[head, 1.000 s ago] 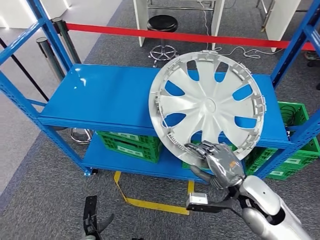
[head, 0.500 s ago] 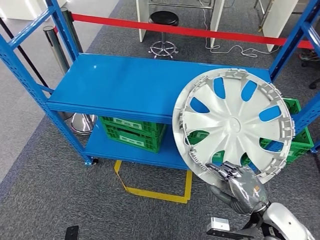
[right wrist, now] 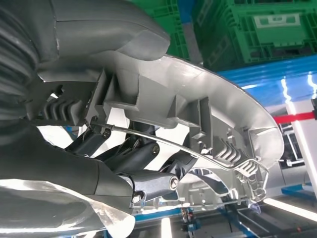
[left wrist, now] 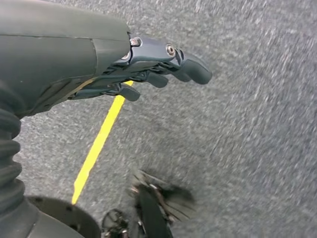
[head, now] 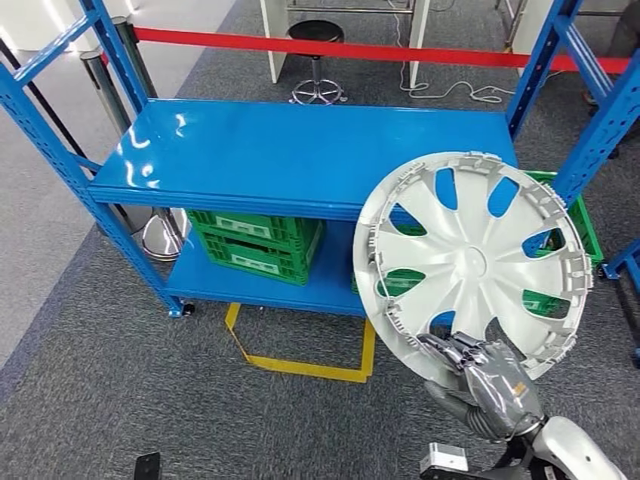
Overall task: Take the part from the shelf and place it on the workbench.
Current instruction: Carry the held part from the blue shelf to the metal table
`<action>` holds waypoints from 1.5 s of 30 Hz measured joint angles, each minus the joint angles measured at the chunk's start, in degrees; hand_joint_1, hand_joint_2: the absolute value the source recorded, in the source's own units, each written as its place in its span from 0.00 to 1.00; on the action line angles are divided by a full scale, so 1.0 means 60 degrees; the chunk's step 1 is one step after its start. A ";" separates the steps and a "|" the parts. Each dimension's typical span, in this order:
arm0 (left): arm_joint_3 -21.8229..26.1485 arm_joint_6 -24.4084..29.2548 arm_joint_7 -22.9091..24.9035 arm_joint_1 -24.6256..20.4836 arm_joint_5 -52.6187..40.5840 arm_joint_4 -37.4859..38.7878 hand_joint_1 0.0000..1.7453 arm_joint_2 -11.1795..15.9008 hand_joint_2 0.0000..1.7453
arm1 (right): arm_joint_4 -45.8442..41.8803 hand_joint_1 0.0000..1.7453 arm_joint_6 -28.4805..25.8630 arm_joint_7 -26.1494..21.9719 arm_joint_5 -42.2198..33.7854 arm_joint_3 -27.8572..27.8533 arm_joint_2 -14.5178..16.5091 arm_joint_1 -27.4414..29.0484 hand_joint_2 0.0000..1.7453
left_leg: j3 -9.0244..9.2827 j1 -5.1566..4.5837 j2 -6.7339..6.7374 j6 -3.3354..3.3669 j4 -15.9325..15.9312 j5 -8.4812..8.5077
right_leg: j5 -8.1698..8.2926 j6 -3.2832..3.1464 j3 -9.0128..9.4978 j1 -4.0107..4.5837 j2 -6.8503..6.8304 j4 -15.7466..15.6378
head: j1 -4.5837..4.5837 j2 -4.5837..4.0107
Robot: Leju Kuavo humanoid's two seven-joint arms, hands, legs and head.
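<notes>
The part is a large silver wheel cover (head: 472, 265) with curved spokes and clips round its rim. It is off the blue shelf (head: 302, 155), held up and tilted toward me at the right of the head view. My right hand (head: 487, 385) grips its lower rim from below. Close up in the right wrist view, the dark fingers (right wrist: 149, 158) wrap the cover's ribbed rim (right wrist: 209, 119) and its wire ring. My left hand (left wrist: 157, 64) hangs over grey carpet with its fingers extended and nothing in it.
The shelf's top board is bare. Green crates (head: 253, 240) sit on the lower level, with more (head: 585, 225) at the right. Blue uprights (head: 604, 110) flank the shelf. Yellow floor tape (head: 302, 365) marks the carpet. A red barrier (head: 340, 48), a stool (head: 315, 32) and chrome posts (head: 102, 85) stand behind.
The view has swung and pulled back from the shelf. The wheel cover, which overlapped the top board a second ago, now hangs right of and below it in my right hand.
</notes>
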 joint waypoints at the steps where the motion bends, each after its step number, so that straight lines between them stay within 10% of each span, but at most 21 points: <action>1: 0.0002 -0.0031 0.0007 -0.0001 -0.0009 0.0000 0.00 0.0000 1.00 | -0.0009 1.00 0.0014 -0.0004 0.0006 -0.0020 0.0000 0.0029 1.00 | 0.0000 0.0010 0.0000 -0.0004 0.0447 -0.0122 | 0.0107 -0.0009 -0.0127 0.0021 0.0001 0.0029 | 0.0002 0.0000; 3: 0.0015 -0.0062 0.0016 0.0000 0.0027 0.0000 0.00 0.0001 1.00 | -0.0046 1.00 0.0069 -0.0007 0.0021 -0.0070 -0.0001 0.0102 1.00 | 0.0390 0.0013 -0.0004 0.0047 0.0442 0.0200 | 0.0287 -0.0006 -0.0440 0.0062 0.0005 0.0110 | 0.0001 0.0002; 8: 0.0063 -0.0019 0.0013 -0.0019 0.0027 -0.0004 0.00 0.0025 1.00 | -0.0200 1.00 0.0292 0.0030 0.0092 -0.0210 -0.0111 0.0231 1.00 | 0.2178 -0.0099 -0.0074 0.0374 -0.2278 0.0492 | 0.0675 0.0137 -0.0842 0.0089 -0.0003 0.0168 | 0.0012 0.0001; 11: 0.0101 0.0034 -0.0029 -0.0013 0.0013 -0.0003 0.00 -0.0004 1.00 | -0.0272 1.00 0.0326 0.0040 0.0125 -0.0261 -0.0178 0.0256 1.00 | 0.2029 -0.0123 -0.0053 0.0472 -0.2534 0.0742 | 0.0717 0.0317 -0.1018 0.0020 0.0020 0.0190 | 0.0008 0.0001; 15: 0.0157 0.0181 -0.0264 -0.0016 -0.0051 -0.0003 0.00 -0.0027 1.00 | -0.0305 1.00 0.0378 0.0089 0.0193 -0.0332 -0.0287 0.0340 1.00 | 0.1556 -0.0106 -0.0094 0.0592 -0.2655 0.1197 | -0.0798 0.0379 -0.1588 0.0038 0.0057 0.1899 | 0.0018 -0.0001; 17: 0.0160 0.0224 -0.0278 -0.0014 -0.0148 -0.0002 0.00 -0.0040 1.00 | -0.0317 1.00 0.0396 0.0113 0.0201 -0.0351 -0.0303 0.0370 1.00 | 0.1300 -0.0119 -0.0164 0.0581 -0.2641 0.1400 | -0.0796 0.0399 -0.1608 0.0041 0.0059 0.2620 | 0.0016 -0.0001; 20: 0.0160 0.0290 -0.0251 -0.0021 -0.0220 -0.0004 0.00 -0.0065 1.00 | -0.0328 1.00 0.0430 0.0121 0.0211 -0.0383 -0.0324 0.0393 1.00 | 0.0951 -0.0117 -0.0337 0.0500 -0.2548 0.1655 | -0.0069 0.0389 -0.0572 0.0024 0.0267 0.1533 | 0.0017 -0.0001; 22: 0.0160 0.0313 -0.0243 -0.0049 -0.0234 -0.0004 0.00 -0.0077 1.00 | -0.0355 1.00 0.0453 0.0120 0.0217 -0.0412 -0.0355 0.0402 1.00 | 0.0752 -0.0141 -0.0473 0.0414 -0.2394 0.1773 | -0.0170 0.0362 0.0328 -0.0003 0.0602 0.0244 | 0.0007 -0.0001; 25: 0.0161 0.0330 -0.0243 -0.0065 -0.0247 -0.0004 0.00 -0.0067 1.00 | -0.0374 1.00 0.0478 0.0122 0.0219 -0.0424 -0.0383 0.0426 1.00 | 0.0526 -0.0154 -0.0715 0.0286 -0.2261 0.1972 | -0.0373 0.0257 0.0546 -0.0001 0.0544 -0.0226 | 0.0007 0.0001; 28: 0.0166 0.0351 -0.0243 -0.0029 -0.0247 -0.0004 0.00 -0.0063 1.00 | -0.0393 1.00 0.0489 0.0122 0.0219 -0.0424 -0.0397 0.0462 1.00 | 0.0210 -0.0126 -0.0514 0.0110 -0.1574 0.1446 | -0.0259 0.0063 0.0448 -0.0050 0.0194 -0.0232 | -0.0072 0.0000; 31: 0.0168 0.0352 -0.0243 -0.0028 -0.0249 -0.0004 0.00 -0.0078 1.00 | -0.0418 1.00 0.0494 0.0122 0.0221 -0.0423 -0.0401 0.0503 1.00 | -0.0339 -0.0006 -0.0186 -0.0070 0.0207 0.0464 | -0.0180 -0.0011 0.0375 -0.0007 -0.0172 -0.0205 | -0.0128 0.0002; 33: 0.0168 0.0351 -0.0241 -0.0016 -0.0263 -0.0004 0.00 -0.0081 1.00 | -0.0423 1.00 0.0501 0.0123 0.0224 -0.0418 -0.0401 0.0516 1.00 | -0.0171 0.0056 -0.0126 -0.0108 0.0323 0.0546 | -0.0157 -0.0001 0.0312 0.0000 -0.0391 -0.0169 | -0.0130 0.0002; 37: 0.0158 0.0326 -0.0226 -0.0020 -0.0404 -0.0004 0.00 -0.0090 1.00 | -0.0475 1.00 0.0503 0.0215 0.0311 -0.0419 -0.0417 0.0619 1.00 | 0.1178 -0.0023 0.0350 0.0041 -0.1891 0.1245 | -0.0166 0.0101 0.0285 0.0033 -0.0787 -0.0137 | -0.0124 0.0002; 40: 0.0153 0.0316 -0.0219 0.0008 -0.0523 -0.0004 0.00 -0.0111 1.00 | -0.0591 1.00 0.0470 0.0317 0.0408 -0.0415 -0.0460 0.0818 1.00 | 0.1264 -0.0127 0.0330 0.0237 -0.2228 0.1220 | -0.0155 0.0288 0.0291 0.0042 -0.1028 -0.0171 | -0.0120 0.0000; 43: 0.0153 0.0307 -0.0258 0.0013 -0.0557 -0.0004 0.00 -0.0139 1.00 | -0.0729 1.00 0.0398 0.0403 0.0440 -0.0415 -0.0539 0.1033 1.00 | 0.1273 -0.0082 0.0074 0.0456 -0.2418 0.1329 | -0.0594 0.0396 0.0001 -0.0004 -0.0501 0.0365 | -0.0079 0.0000; 45: 0.0151 0.0270 -0.0304 -0.0013 -0.0582 -0.0004 0.00 -0.0178 1.00 | -0.0759 1.00 0.0374 0.0398 0.0462 -0.0402 -0.0588 0.1107 1.00 | 0.1253 -0.0080 -0.0097 0.0517 -0.2442 0.1360 | -0.1156 0.0394 -0.0659 -0.0003 -0.0057 0.1638 | -0.0043 0.0000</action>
